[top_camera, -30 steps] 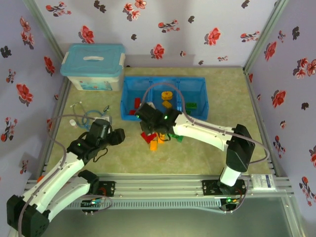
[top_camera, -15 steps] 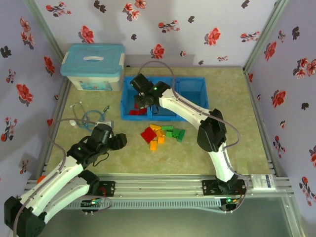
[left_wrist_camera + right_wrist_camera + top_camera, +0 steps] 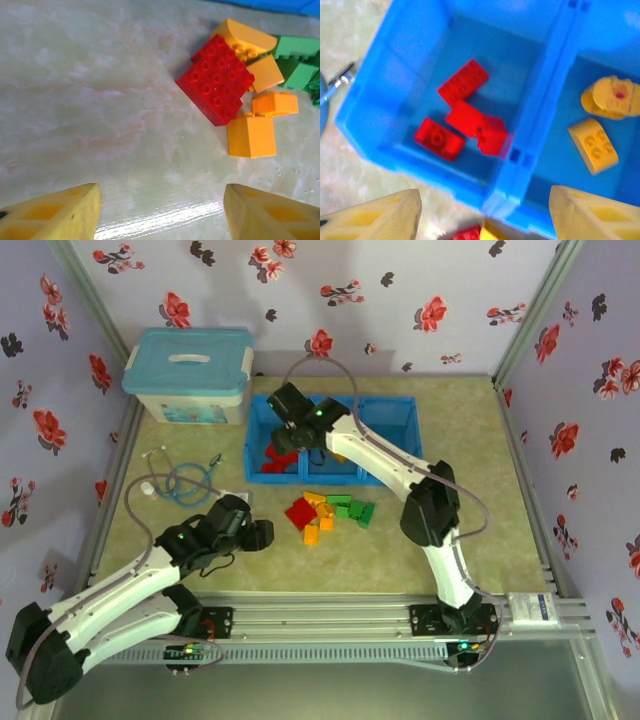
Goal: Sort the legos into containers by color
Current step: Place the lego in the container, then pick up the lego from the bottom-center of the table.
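The red lego (image 3: 217, 82) at the pile's left looked light, rigid, probably slick; its flat sides offered purchase. Left gripper (image 3: 160, 210) and right gripper (image 3: 482, 215) both gaped, empty.

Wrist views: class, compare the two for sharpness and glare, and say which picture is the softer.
Left wrist view: sharp, studs crisp on the big red brick, with a white glare streak on the table near the bottom edge. Right wrist view: softer, the red legos and blue tray smeared at their edges.
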